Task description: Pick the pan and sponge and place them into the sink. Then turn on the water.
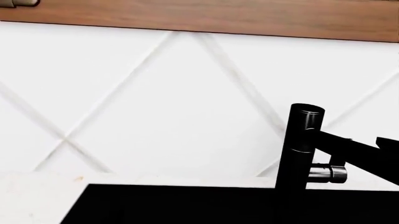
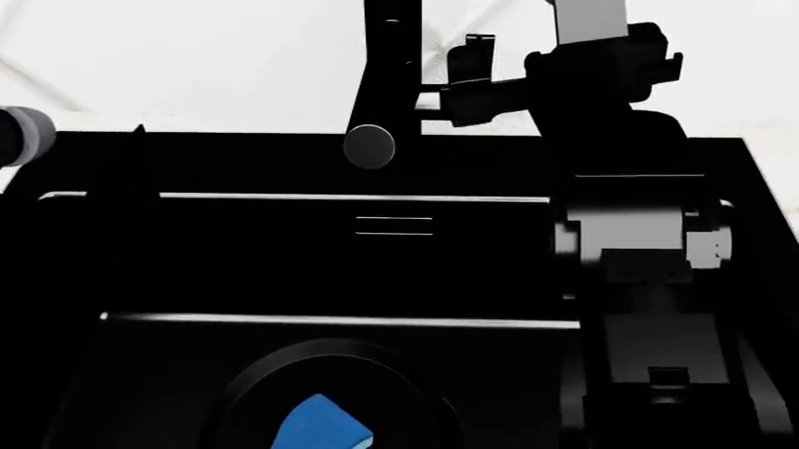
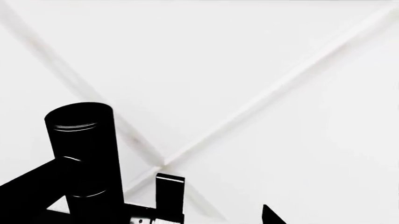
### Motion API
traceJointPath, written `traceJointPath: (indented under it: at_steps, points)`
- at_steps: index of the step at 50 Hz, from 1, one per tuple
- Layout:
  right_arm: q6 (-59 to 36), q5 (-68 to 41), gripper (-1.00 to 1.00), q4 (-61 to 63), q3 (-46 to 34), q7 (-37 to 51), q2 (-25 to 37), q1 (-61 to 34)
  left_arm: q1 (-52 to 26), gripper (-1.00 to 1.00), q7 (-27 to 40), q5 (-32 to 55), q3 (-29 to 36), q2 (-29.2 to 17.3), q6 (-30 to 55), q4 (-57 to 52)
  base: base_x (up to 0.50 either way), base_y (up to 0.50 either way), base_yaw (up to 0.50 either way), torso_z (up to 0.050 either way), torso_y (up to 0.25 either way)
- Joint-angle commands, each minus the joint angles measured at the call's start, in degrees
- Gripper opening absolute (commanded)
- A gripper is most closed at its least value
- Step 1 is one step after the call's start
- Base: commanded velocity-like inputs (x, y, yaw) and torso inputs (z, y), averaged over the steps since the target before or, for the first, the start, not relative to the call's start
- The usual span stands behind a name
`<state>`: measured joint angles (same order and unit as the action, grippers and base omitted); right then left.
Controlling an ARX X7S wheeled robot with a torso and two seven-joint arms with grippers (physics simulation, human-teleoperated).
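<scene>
Black on black: the pan (image 2: 327, 393) lies in the sink (image 2: 312, 271) with the blue sponge (image 2: 322, 423) resting in it, so placing looks done and only the water remains. The right tool (image 2: 465, 73) is up beside the tall black faucet (image 2: 384, 75), fingers apart; the left tool is at the head view's left edge.

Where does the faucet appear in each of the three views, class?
Left wrist view: faucet, lower right, above the sink.
Head view: top centre, behind the sink.
Right wrist view: lower left, beside the right tool.
Shared landmark: the white diamond-tiled wall.
</scene>
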<state>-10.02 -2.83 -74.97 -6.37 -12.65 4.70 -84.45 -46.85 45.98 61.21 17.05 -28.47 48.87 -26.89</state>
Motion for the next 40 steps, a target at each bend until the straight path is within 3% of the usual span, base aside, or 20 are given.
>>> traceJointPath:
  at_steps: [1, 25, 26, 27, 40]
  points:
    - [-0.72, 0.89, 1.0, 0.01, 1.34, 0.11, -0.21, -0.63, -0.3, 1.0, -0.06, -1.31, 1.1, -0.29, -0.09, -0.65, 0.0, 0.0, 0.0, 0.0, 0.0]
    - [-3.44, 2.64, 1.0, -0.01, 1.55, -2.26, -1.1, -3.74, 0.0, 1.0, -1.13, -2.79, 1.64, -0.5, -1.84, -0.86, 0.0, 0.0, 0.0, 0.0, 0.0]
    - [-3.46, 2.7, 1.0, -0.01, 1.48, -2.22, -1.09, -3.72, 0.73, 1.0, -4.69, 0.24, -2.22, -5.51, -2.15, -0.81, 0.0, 0.0, 0.0, 0.0, 0.0]
    - [-3.29, 2.8, 1.0, -0.01, 1.47, -1.52, -1.02, -3.72, 0.88, 1.0, -6.1, 1.32, -3.58, -7.37, -2.21, -0.62, 0.0, 0.0, 0.0, 0.0, 0.0]
    - [-2.98, 2.83, 1.0, -0.01, 1.04, -0.25, -0.64, -3.94, 1.14, 1.0, -6.97, 0.75, -3.2, -8.08, -2.59, -1.2, 0.0, 0.0, 0.0, 0.008, -0.083]
